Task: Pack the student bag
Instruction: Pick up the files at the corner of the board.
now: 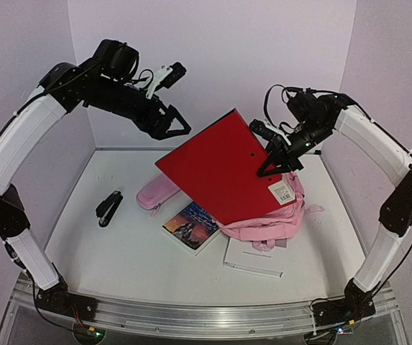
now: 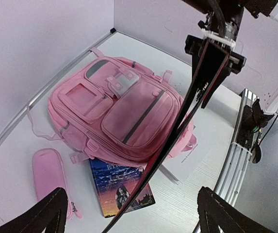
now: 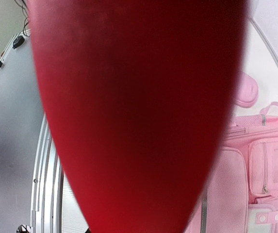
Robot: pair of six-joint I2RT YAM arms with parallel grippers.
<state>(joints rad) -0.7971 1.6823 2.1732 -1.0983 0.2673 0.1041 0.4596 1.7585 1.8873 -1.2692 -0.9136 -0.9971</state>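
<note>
The pink student bag [image 1: 277,219] lies flat on the table, front pockets up, mostly under a red folder [image 1: 223,169]. My right gripper [image 1: 271,162] is shut on the folder's right edge and holds it tilted in the air above the bag. In the right wrist view the folder [image 3: 139,111] fills the frame and hides the fingers; the bag [image 3: 257,170] shows at the right. My left gripper [image 1: 174,123] is open and empty, high at the back left. In its view [image 2: 131,218] the bag [image 2: 124,114] lies below, and the folder [image 2: 177,131] shows edge-on.
A pink pencil case [image 1: 155,194] lies left of the bag. A paperback book [image 1: 191,224] and a white booklet [image 1: 257,257] lie at the bag's near side. A black stapler [image 1: 109,207] lies at the left. White walls close in the table.
</note>
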